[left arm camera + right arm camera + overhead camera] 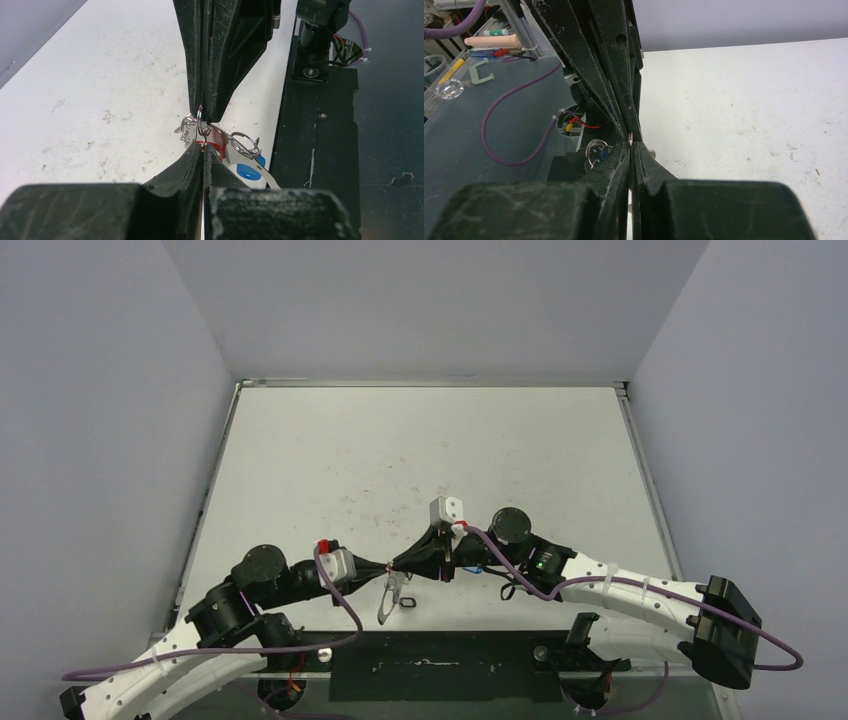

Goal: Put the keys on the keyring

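Note:
My two grippers meet tip to tip well above the table's near middle. My left gripper [392, 567] [204, 148] is shut, and the red tag [218, 140] of one key is pinched at its tips. My right gripper [415, 562] [631, 145] is shut on the thin wire of the keyring [200, 118]. The hoop [388, 602] hangs below the tips towards the near edge. A silver key [187, 131], small split rings [245, 143] and the blue tag [248, 170] dangle beside the tips. A ring with a bit of blue [596, 151] shows in the right wrist view.
The white table [420, 450] has scuff marks. A black base plate [440, 665] runs along the near edge between the arm bases. Purple cables [330, 585] loop over both arms. Grey walls close in the left, back and right.

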Available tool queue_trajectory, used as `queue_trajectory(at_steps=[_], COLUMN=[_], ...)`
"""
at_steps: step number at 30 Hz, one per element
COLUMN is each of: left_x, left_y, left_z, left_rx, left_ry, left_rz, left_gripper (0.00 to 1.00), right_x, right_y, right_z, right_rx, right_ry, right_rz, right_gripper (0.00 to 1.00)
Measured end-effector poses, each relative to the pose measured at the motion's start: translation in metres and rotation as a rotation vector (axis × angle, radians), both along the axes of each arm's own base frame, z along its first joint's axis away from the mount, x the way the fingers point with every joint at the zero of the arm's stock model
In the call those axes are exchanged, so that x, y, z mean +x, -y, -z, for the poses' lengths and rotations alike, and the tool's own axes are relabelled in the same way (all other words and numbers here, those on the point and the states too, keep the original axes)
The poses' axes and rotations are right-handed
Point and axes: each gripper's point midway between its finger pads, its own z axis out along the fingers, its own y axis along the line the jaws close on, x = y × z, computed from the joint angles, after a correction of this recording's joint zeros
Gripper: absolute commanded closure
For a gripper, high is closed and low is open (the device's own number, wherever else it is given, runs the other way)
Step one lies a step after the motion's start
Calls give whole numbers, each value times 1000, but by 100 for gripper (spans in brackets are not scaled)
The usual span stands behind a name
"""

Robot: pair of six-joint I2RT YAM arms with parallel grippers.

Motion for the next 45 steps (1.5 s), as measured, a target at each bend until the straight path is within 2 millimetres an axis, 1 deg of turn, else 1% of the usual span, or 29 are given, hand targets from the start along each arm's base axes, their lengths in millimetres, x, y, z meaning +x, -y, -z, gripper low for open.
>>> queue_trajectory(at_steps=[9, 11, 12, 13, 16, 17, 19, 21, 24, 27, 30, 39, 40, 43, 45], left_x=[5, 4, 4, 3, 2, 1, 0, -2, -4, -4, -2, 3, 3, 3, 2], left_y=[12, 14, 14, 13, 9, 6, -1, -6, -13, -12, -9, 8, 9, 11, 12], left_z=[18, 19, 19, 18, 8, 3, -10, -19, -34, -39, -39, -17, -15, -15, -17], left_rx=[64, 68, 66, 63, 27, 9, -38, -77, -137, -172, -178, -95, -89, -88, -96], left_ry=[-50, -55, -54, -52, -27, -15, 15, 35, 61, 64, 51, -21, -26, -31, -29], left_rz=[21, 27, 29, 29, 21, 13, -4, -18, -32, -37, -37, -13, -9, 1, 9], left_gripper=[100, 100, 99, 96, 84, 80, 74, 71, 70, 69, 69, 69, 71, 78, 88], right_x=[0, 0, 0, 0, 0, 0, 0, -1, -1, -1, -1, -1, -1, -1, -1], right_y=[0, 0, 0, 0, -1, -1, 0, 0, 0, 0, 0, 0, 0, 0, 0], right_z=[-1, -3, -3, -3, -4, -4, -3, -3, -3, -3, -3, -3, -3, -3, -3], right_rx=[5, 10, 12, 13, 14, 14, 14, 13, 14, 14, 14, 14, 14, 14, 14], right_ry=[-8, -5, -5, -4, -3, -3, -4, -4, -4, -6, -6, -10, -10, -10, -9], right_rz=[0, 0, 0, 0, 0, 0, 0, 0, 0, -1, -1, -1, -1, -1, -1], right_gripper=[100, 100, 100, 100, 100, 100, 100, 100, 100, 100, 100, 100, 100, 100, 100])
